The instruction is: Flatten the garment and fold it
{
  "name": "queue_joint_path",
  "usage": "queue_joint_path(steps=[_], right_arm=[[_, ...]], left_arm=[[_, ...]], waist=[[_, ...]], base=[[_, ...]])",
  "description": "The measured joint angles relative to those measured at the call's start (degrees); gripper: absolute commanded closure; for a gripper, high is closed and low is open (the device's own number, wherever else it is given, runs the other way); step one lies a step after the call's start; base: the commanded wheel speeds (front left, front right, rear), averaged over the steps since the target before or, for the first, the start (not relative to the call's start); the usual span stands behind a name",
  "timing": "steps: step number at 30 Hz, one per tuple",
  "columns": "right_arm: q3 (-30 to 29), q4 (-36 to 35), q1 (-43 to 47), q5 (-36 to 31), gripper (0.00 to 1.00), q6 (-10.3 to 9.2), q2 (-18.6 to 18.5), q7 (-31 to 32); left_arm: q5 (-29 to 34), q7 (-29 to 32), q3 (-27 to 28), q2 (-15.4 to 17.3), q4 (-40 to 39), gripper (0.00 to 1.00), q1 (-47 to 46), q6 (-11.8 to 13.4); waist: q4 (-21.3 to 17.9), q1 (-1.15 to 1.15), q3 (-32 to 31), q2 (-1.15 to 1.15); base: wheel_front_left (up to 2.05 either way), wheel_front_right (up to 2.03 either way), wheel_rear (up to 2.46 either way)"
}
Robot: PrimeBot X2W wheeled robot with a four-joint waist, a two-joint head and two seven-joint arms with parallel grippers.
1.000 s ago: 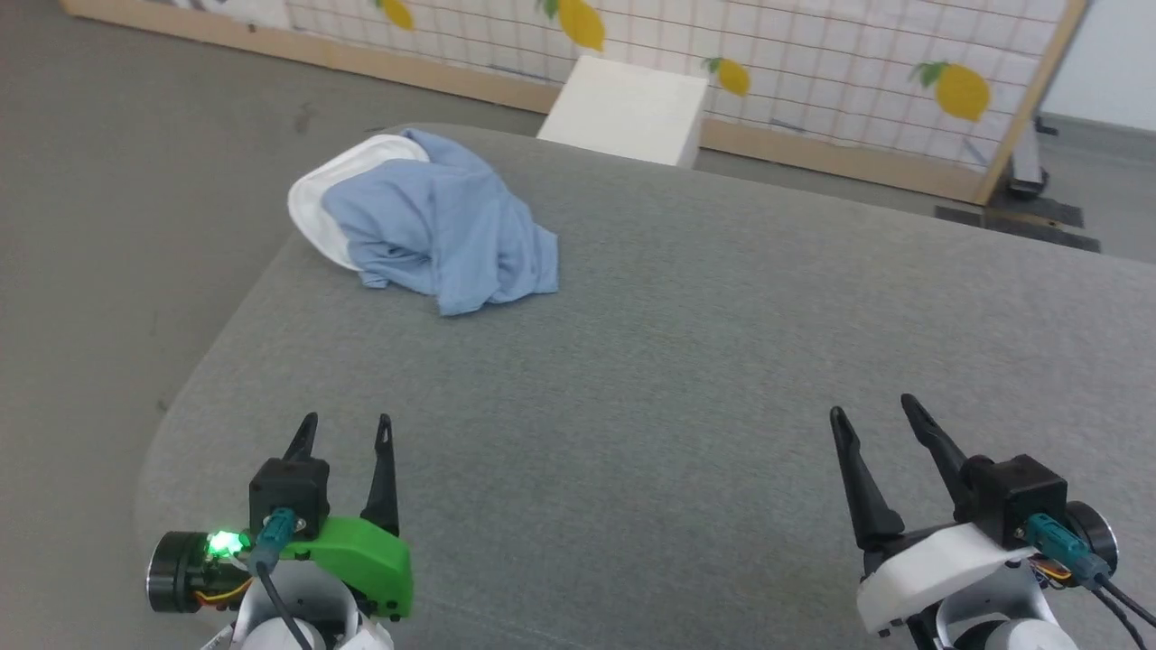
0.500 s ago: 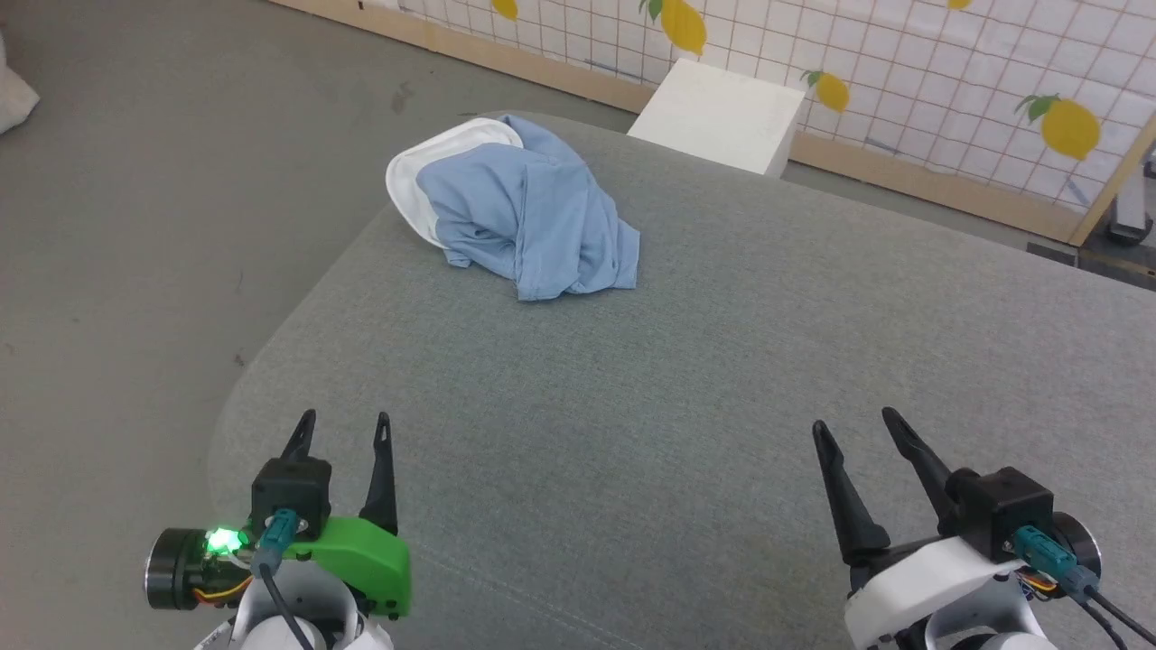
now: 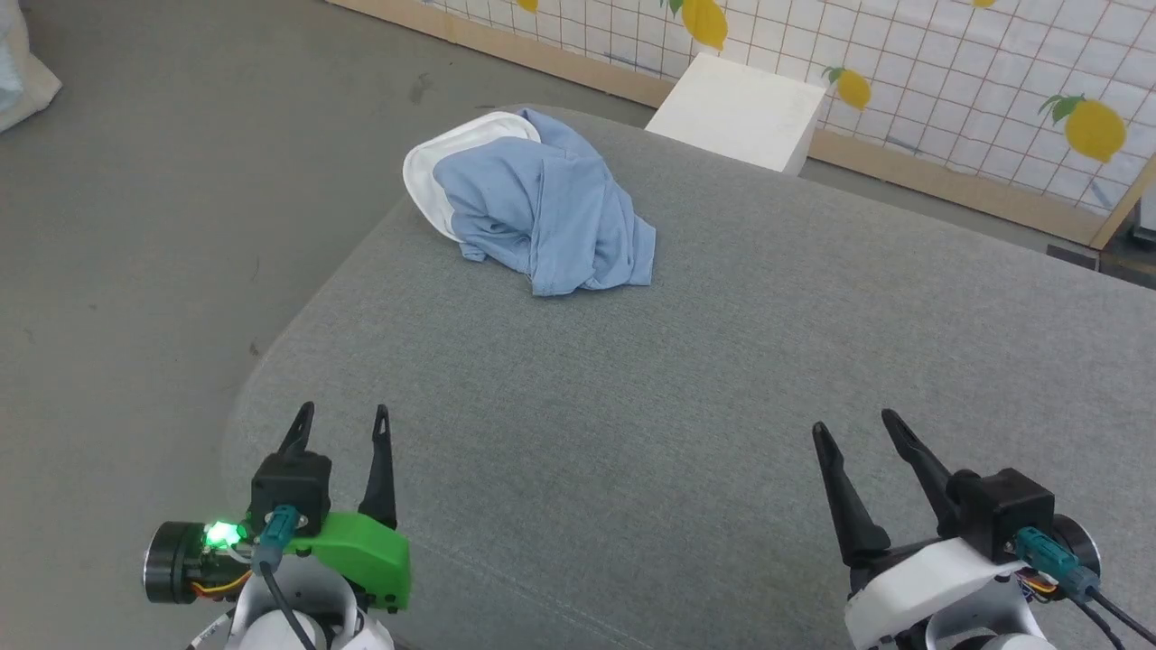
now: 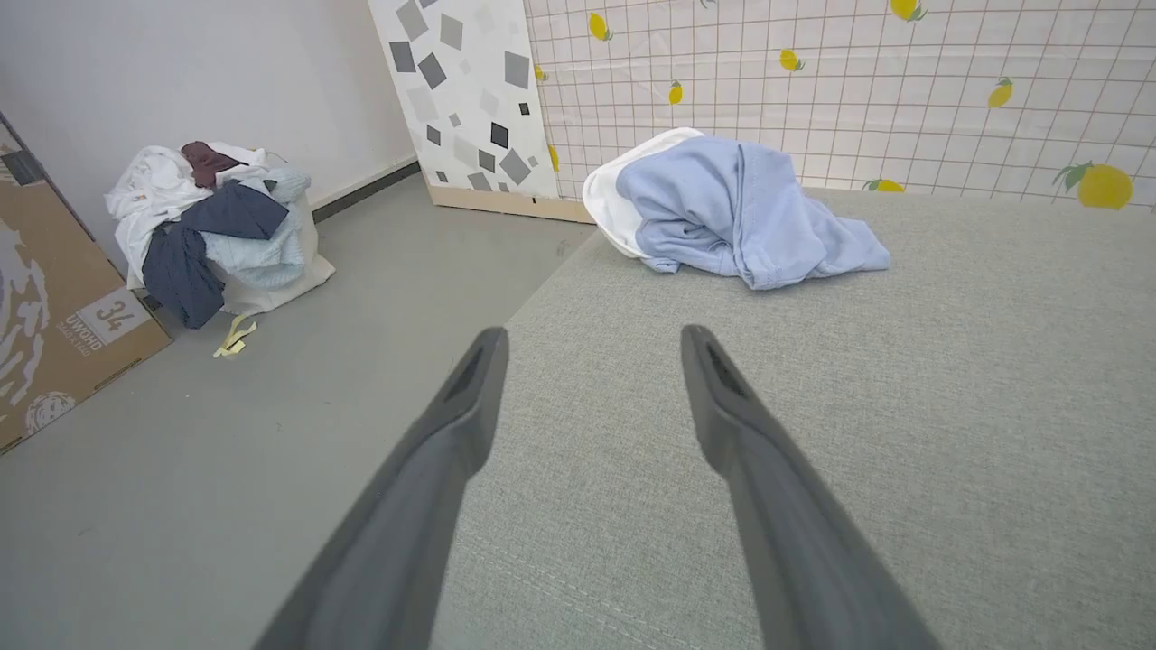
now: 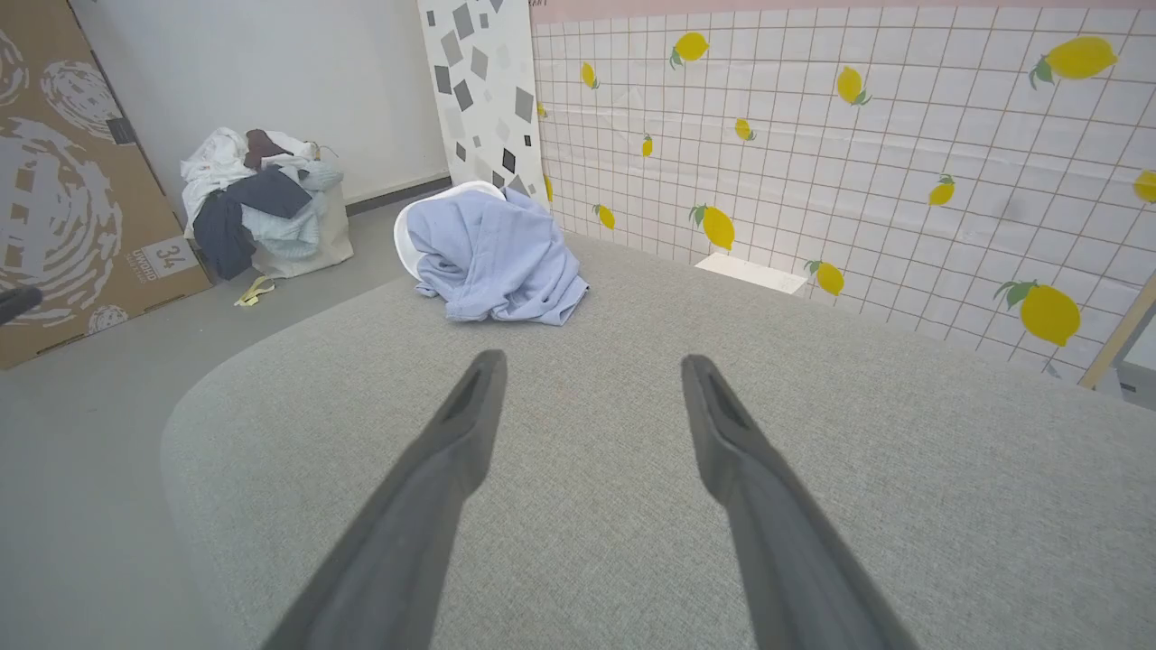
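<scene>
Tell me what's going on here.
A two-armed robot faces a grey padded surface. The light blue garment lies crumpled in a heap near the surface's far left corner. The left end effector and the right end effector hover open over the near side, well short of the garment and holding nothing. Flattening has not yet begun.

One readable item. The cardboard box (image 4: pixel 45 271) on the floor in the left wrist view carries a white label (image 4: pixel 101 318) near its lower corner. It has big dark digits "34", tilted with the box face. A line of small capitals runs beside the digits and starts like "UWO"; the rest is too small to be sure. In the right wrist view the "34" on that label reads clearly, but the small print there is blurred.
</scene>
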Motion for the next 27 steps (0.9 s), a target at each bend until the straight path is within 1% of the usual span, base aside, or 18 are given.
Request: queue_joint_path(steps=[5,7,11,13,15,17,21,25,27], right_arm=[[-0.05,0.40,0.00,0.05,0.00,0.00,0.01,0.00],[-0.02,0.36,-0.01,0.02,0.00,0.00,0.02,0.01],[-0.54,0.03,-0.05,-0.24,0.00,0.00,0.01,0.19],[-0.54,-0.36,-0.26,-0.63,0.00,0.00,-0.01,0.44],[-0.60,-0.99,-0.66,-0.86,0.00,0.00,-0.11,0.47],[-0.80,-1.90,-1.49,-1.32,0.00,0.00,-0.23,0.51],[-1.14,-4.17,-3.19,-2.27,0.00,0.00,-0.78,0.80],[-1.51,-6.23,-4.89,-3.21,0.00,0.00,-1.83,0.93],[-1.56,-6.94,-6.08,-3.47,0.00,0.00,-2.20,0.91]], left_arm=[[-0.18,0.01,0.67,0.78,-0.04,0.00,-0.15,0.31],[-0.75,1.01,1.07,1.42,-0.04,0.00,-0.27,0.29],[-2.45,2.78,1.56,2.30,-0.77,0.00,-0.90,-0.45],[-2.83,3.67,1.78,3.30,-1.40,0.00,-2.05,-1.59],[-4.26,5.37,1.91,4.55,-2.02,0.00,-3.39,-3.68],[-5.48,7.05,2.26,6.23,-2.69,0.00,-5.28,-5.46],[-7.30,10.65,3.70,9.72,-3.83,0.00,-10.54,-7.98],[-9.43,14.41,4.21,14.40,-4.53,0.00,-17.77,-10.43],[-10.71,16.40,4.15,17.64,-4.37,0.00,-21.99,-11.31]], waist=[[-0.69,0.00,-0.14,0.00],[-1.29,0.00,0.00,0.00],[-2.49,0.00,0.86,0.00],[-3.26,0.00,1.63,0.00],[-4.00,0.00,2.53,0.00],[-4.85,0.00,3.82,0.00],[-6.43,0.00,6.90,0.00],[-8.22,0.00,11.05,0.00],[-9.25,0.00,13.50,0.00]], base=[[0.00,0.00,0.00],[0.00,0.00,0.00],[0.00,0.00,0.00],[0.00,0.00,0.00],[0.00,0.00,0.00],[0.00,0.00,0.00],[0.00,0.00,0.00],[0.00,0.00,0.00],[0.00,0.00,0.00]])
